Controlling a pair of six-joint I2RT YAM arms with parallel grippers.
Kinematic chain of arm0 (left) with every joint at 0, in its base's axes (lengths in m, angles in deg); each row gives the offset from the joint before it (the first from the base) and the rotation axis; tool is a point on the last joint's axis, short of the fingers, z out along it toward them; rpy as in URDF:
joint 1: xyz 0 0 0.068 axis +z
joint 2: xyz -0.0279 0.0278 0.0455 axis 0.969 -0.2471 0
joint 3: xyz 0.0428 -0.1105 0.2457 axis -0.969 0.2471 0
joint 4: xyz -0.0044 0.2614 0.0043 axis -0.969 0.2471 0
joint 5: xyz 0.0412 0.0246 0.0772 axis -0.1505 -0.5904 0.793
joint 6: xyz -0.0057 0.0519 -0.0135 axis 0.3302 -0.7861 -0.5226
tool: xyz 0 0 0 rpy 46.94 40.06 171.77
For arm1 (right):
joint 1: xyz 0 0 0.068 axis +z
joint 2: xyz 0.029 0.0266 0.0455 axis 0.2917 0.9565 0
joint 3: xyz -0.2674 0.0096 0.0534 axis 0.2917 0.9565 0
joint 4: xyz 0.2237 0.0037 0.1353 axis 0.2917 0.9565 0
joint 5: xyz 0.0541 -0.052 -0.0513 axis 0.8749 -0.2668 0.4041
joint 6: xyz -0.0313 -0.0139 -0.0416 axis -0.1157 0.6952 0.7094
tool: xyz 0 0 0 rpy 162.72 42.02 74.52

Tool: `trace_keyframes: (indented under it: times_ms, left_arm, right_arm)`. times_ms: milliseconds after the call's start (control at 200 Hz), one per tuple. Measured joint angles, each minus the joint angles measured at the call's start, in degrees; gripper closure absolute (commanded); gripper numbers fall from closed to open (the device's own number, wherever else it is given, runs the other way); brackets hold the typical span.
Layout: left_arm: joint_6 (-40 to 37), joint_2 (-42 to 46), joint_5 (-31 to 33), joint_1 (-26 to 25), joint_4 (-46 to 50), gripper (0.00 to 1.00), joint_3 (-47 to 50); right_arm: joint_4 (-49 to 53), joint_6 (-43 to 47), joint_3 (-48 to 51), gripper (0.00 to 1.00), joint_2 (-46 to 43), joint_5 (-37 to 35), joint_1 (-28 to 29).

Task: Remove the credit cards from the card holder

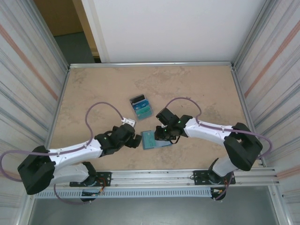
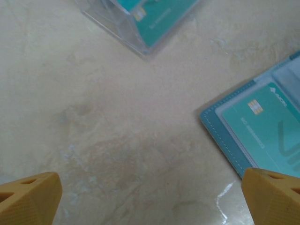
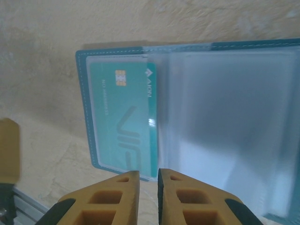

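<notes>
One at least left to pull: spotted a teal credit card (image 3: 124, 122) tucked in the end pocket of the card holder (image 3: 83, 117), lying open on the table (image 1: 93, 84). Got the right gripper (image 3: 148, 180) moving above the holder near that card's edge, fingers nearly together with a slit between; can't tell if pinching anything. Got the left gripper (image 2: 150, 201) spread wide just beside the holder. Would pin the holder down, then slide the card out slowly along its pocket.

Bright, even overhead light; soft shadows; wrist views slightly blurred; small glare on table (image 2: 228, 188) beside card holder (image 2: 220, 136).
</notes>
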Motion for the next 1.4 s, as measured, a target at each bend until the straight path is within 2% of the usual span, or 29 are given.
trace_keyframes:
  times_ms: [175, 561, 1403]
  left_arm:
    - [0.4, -6.0, 0.4, -2.7, -1.9, 0.01, 0.0]
    - [0.6, -12.8, 0.5, -2.8, -6.6, 0.01, -1.5]
    - [0.6, -17.0, 0.7, -2.8, -2.8, 0.01, -5.6]
  right_arm:
    - [-2.3, -0.6, -0.1, 0.84, 3.3, 1.8, 0.4]
    - [-3.7, -1.0, -0.1, 0.84, 6.0, 3.8, 0.0]
    - [-12.5, -2.5, 4.1, 0.84, 8.1, 10.3, -4.1]
